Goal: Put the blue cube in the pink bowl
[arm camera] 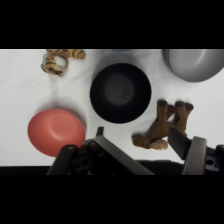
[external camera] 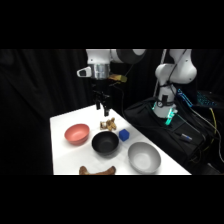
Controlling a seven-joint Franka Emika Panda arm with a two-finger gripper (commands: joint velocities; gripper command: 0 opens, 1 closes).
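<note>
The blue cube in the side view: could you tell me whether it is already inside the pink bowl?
No, the blue cube sits on the table right of the black bowl, and the pink bowl holds nothing.

Cut off at frame edges: large round grey bowl [arm camera: 196,62] and striped tan toy figure [arm camera: 60,59] in wrist view; brown lumpy toy [external camera: 97,171] in side view.

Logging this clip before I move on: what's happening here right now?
The white arm's tool hangs above the far end of the white table, holding nothing. The blue cube sits untouched on the table beside the black bowl, between it and the grey bowl. The pink bowl is empty, on the other side of the black bowl. Small brown and striped toy figures lie around them. Nothing has been picked up yet.
</note>
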